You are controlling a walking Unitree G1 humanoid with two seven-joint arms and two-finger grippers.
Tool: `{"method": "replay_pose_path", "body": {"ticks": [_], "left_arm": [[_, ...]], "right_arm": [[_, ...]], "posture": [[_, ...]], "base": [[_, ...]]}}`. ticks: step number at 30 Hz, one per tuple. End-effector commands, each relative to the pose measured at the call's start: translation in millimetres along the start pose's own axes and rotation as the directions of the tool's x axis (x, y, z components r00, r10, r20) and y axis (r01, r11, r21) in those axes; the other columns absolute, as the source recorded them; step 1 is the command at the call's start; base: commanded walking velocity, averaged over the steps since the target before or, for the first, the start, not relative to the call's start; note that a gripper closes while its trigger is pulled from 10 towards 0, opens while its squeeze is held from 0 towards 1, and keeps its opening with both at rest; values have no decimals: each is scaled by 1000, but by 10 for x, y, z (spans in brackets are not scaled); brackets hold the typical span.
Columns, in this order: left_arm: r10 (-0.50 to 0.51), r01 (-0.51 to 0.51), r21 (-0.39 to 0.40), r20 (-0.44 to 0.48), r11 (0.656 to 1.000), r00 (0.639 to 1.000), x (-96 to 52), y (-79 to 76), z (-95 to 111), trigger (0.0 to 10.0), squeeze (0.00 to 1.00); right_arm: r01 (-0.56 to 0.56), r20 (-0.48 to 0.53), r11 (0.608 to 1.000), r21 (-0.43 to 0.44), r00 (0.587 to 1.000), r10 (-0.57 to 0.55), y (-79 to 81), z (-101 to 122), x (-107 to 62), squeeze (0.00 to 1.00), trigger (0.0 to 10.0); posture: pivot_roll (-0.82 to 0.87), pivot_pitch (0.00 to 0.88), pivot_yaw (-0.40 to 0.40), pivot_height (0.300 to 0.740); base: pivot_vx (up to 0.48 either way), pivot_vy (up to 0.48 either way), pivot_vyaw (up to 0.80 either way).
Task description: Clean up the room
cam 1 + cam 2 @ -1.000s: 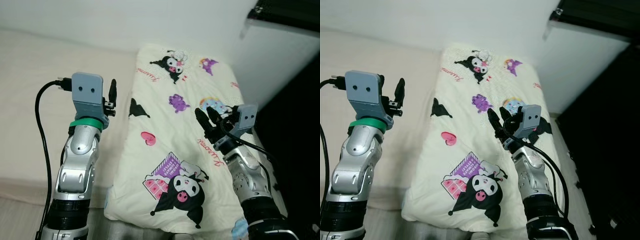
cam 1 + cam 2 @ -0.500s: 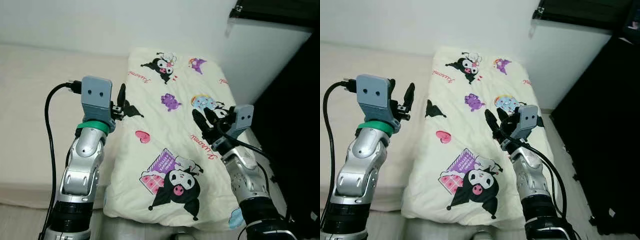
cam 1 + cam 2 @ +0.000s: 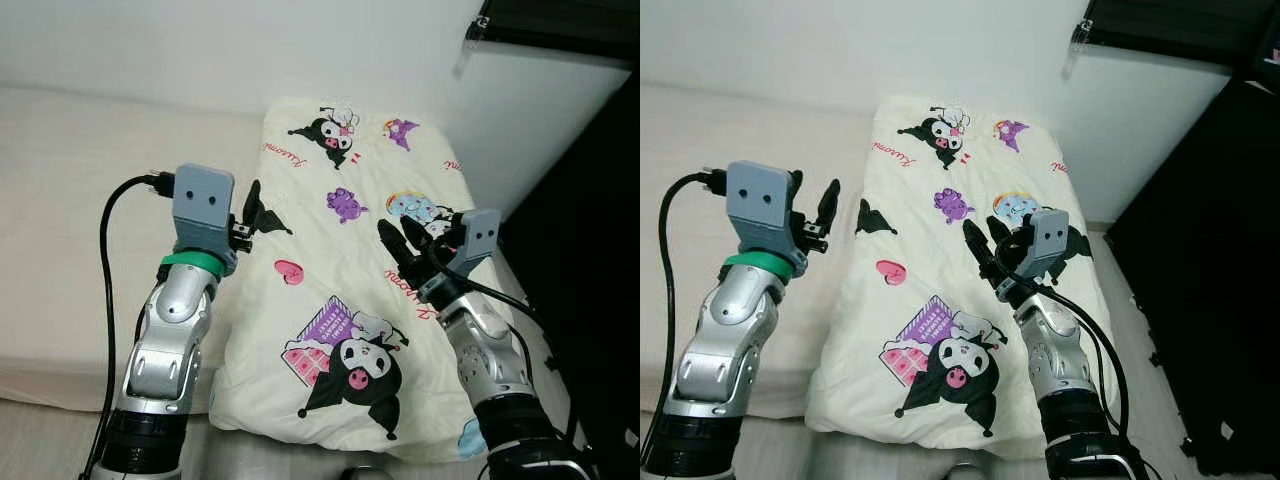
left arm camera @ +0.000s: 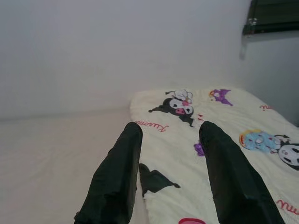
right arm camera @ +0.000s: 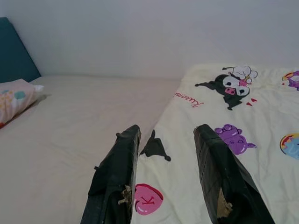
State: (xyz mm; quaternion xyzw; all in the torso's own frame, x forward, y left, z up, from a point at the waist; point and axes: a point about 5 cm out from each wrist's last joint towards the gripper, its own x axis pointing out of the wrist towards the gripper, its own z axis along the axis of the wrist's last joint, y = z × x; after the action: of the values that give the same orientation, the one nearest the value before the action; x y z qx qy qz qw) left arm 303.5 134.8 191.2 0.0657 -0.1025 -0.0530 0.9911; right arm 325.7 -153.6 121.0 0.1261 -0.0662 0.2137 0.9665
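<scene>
Both tools raised over a cartoon-print blanket on a bed.

Left tool [image 3: 251,203] spread apart, gripping nothing, hovering above the blanket's [image 3: 340,300] left edge where it meets the bare cream mattress [image 3: 70,230]. Right tool [image 3: 402,238] likewise spread and empty, hanging over the blanket's right half, near a rainbow-coloured figure print. Blanket folded into a long rectangle, lying along the right edge of the bed, long axis running from the near edge up to the white wall [image 3: 250,45], far end almost against it. Printed with black-and-white cartoon characters, purple figures, a pink heart [image 5: 148,199] bearing a "K", and red cursive script too small to read surely. Pink patterned pillow [image 5: 14,98] at the far left corner of the mattress, beside a teal headboard [image 5: 16,51].
</scene>
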Motion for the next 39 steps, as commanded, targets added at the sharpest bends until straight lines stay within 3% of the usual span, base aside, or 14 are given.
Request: {"method": "replay_pose_path", "body": {"ticks": [1, 39], "left_arm": [[-19, 18, -24, -30, 1000, 999, -32, -50, -71, 10000, 0], [-9, 8, -25, -36, 1000, 999, -75, -41, -100, 10000, 0]], "right_arm": [[1, -14, 1000, 1, 1000, -1, -13, -18, -17, 0, 10000], [11, -44, 1000, -6, 999, -11, -17, -81, -63, 0, 10000]], "posture": [[21, 0, -79, 740], [18, 2, -76, 740]], "base": [[0, 0, 0], [0, 0, 0]]}}
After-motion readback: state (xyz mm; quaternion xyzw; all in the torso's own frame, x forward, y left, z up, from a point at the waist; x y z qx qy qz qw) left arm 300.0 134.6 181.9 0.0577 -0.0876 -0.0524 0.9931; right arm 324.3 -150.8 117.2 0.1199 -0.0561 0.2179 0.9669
